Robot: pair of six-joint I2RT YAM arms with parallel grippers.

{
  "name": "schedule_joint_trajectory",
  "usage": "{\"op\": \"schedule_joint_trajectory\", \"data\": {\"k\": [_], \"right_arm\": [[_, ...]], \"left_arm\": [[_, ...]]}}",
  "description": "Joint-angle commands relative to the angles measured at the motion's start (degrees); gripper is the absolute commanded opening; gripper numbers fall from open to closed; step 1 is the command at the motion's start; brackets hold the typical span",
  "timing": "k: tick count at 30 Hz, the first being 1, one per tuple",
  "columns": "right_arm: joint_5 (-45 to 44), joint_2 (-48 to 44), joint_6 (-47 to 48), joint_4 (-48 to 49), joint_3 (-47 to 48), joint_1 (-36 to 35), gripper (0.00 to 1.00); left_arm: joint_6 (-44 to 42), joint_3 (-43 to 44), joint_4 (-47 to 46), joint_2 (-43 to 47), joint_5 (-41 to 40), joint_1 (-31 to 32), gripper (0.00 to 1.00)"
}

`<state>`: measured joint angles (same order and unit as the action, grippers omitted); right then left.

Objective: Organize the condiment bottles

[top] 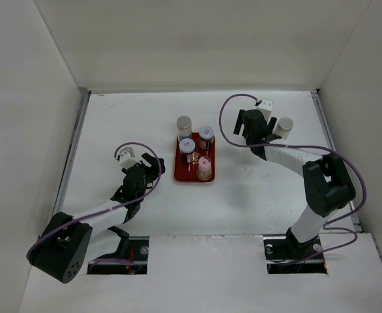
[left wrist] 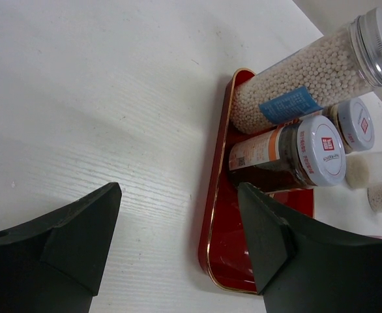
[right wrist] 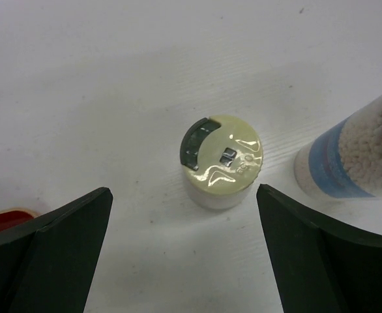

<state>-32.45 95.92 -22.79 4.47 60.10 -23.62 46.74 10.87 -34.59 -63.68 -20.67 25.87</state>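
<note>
Right gripper [right wrist: 183,194] fills the bottom of its own wrist view, black fingers [right wrist: 60,254] spread wide and empty. It hangs above the pale-lidded jar [right wrist: 222,160], which stands upright on the white table [right wrist: 113,78] between the fingers and touches neither. From that pose, the step in hand looks like picking up this jar to bring it to the red tray [top: 182,171] at the middle of the table. Gathered there are a pink-capped bottle [top: 205,167], white-capped jars [top: 206,134] and, at the far end, a grey-capped bottle [top: 184,124]. To do it well, come straight down with the jar centred and close on the body under the lid rather than on the lid's rim. Watch the right finger: a tall blue-banded bottle [right wrist: 351,153] stands just to the jar's right and could be knocked. Lift the jar upright and set it on the bare near-left corner of the tray, clear of its neighbours. Left gripper [left wrist: 178,192] hovers near the tray's left edge, jaws partly apart, holding and touching nothing.
</note>
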Motion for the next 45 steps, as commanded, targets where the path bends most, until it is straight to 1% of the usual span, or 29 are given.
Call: {"op": "schedule_joint_trajectory", "data": {"k": [1,5,7,12,14,15,20,23,25,27,37,41,45], "right_arm": [[-5.5,0.9,2.6,2.6,3.8,0.5,0.99],[-5.9,4.2,2.7,2.4,5.6,1.2,0.98],[-5.4,6.3,2.8,2.6,7.0,2.0,0.93],[-4.0,9.1,3.1,3.2,9.3,2.7,0.57],[-4.7,8.1,3.2,3.4,8.8,2.5,0.48],[-5.2,6.8,3.1,3.6,8.0,2.5,0.46],[-5.4,-3.7,5.8,8.2,2.5,-3.5,0.46],[-4.0,-8.6,5.9,8.1,0.8,-8.5,0.47],[-2.7,-10.1,5.7,7.2,0.6,-12.3,0.47],[-1.7,-10.1,5.6,6.4,1.0,-15.8,0.48],[-1.1,-7.8,6.2,4.4,7.4,-27.7,0.48],[-1.7,-8.7,7.0,3.3,7.9,-32.0,0.48],[-1.2,-8.8,5.7,2.4,7.2,-35.0,0.48]], "left_arm": [[0.5,0.5,-3.2,0.1,0.5,-0.5,0.71],[0.5,0.7,-3.5,-1.2,0.5,-0.5,0.72],[0.5,0.6,-3.6,-0.7,0.5,-0.5,0.72],[0.5,0.6,-3.6,-0.8,0.5,-1.0,0.71],[0.5,0.2,-3.5,0.1,0.5,-1.2,0.71],[0.5,0.1,-3.5,0.5,0.3,-1.2,0.71],[0.5,0.5,-3.6,-0.6,0.4,-1.2,0.71],[0.5,0.3,-3.6,0.0,0.0,-1.1,0.71],[0.5,0.5,-3.6,-0.5,0.3,-1.1,0.71],[0.5,0.4,-3.6,-0.1,0.5,-1.0,0.71],[0.5,-0.5,-3.1,2.7,-0.2,-1.4,0.71],[0.5,-0.5,-3.0,2.4,-0.1,-1.7,0.71],[0.5,-0.7,-3.3,2.5,-0.5,-1.7,0.71]]}}
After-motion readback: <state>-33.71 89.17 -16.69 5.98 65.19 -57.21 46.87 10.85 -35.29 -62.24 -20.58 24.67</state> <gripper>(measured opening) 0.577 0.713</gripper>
